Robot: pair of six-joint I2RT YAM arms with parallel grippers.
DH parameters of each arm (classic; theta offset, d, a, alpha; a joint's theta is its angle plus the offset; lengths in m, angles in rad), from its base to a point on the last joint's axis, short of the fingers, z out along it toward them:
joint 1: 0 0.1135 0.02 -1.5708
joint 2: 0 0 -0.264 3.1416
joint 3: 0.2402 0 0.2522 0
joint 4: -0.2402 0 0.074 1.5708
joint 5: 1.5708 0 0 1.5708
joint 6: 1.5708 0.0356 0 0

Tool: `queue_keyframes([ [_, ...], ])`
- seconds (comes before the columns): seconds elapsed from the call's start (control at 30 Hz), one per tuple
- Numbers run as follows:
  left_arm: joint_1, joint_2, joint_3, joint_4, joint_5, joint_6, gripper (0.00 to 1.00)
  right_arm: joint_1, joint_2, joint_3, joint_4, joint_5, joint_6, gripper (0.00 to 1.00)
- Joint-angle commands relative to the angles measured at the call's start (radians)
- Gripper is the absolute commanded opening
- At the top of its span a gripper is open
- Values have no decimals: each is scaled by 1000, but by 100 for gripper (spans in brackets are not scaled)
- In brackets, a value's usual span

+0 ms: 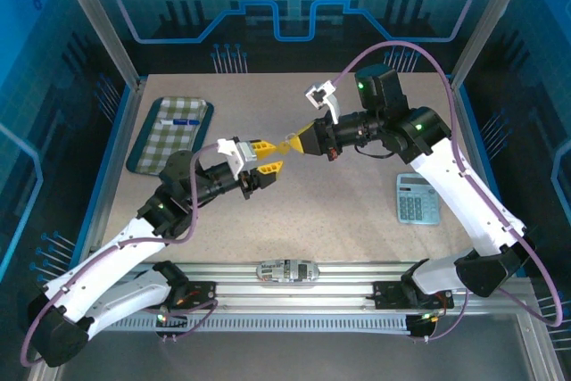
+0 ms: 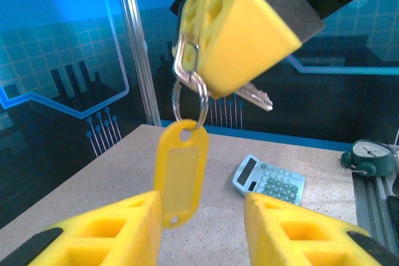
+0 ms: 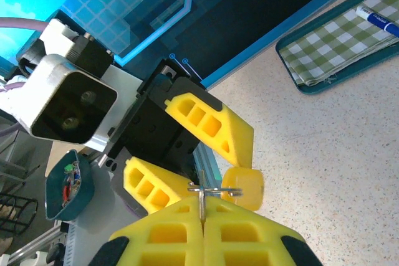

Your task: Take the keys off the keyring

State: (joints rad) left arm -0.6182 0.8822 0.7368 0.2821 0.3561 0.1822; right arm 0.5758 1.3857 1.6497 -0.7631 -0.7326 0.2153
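On the left we see the left tool (image 1: 272, 156) open, its yellow fingers (image 2: 93, 232) spread either side of the keyring (image 2: 181, 175), which hangs in the air above the desk (image 2: 124, 166). Above it, the right tool (image 3: 204, 204) is closed on a key (image 2: 257, 98), which pokes out beside that tool's tips. A calculator (image 1: 417, 198) lies at far right.

Tray (image 1: 169, 136) far left — calculator (image 1: 417, 198) right; keyring (image 2: 181, 175) mid-table, under right fingers (image 2: 243, 42)
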Motion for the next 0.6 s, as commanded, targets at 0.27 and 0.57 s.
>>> queue_keyframes([
  [0.27,-6,26,82,28,42,-26,46,12,-7,27,-14,-4,-19,0],
  [0.57,-9,67,142,-5,66,-36,42,17,-6,17,-9,5,-20,0],
])
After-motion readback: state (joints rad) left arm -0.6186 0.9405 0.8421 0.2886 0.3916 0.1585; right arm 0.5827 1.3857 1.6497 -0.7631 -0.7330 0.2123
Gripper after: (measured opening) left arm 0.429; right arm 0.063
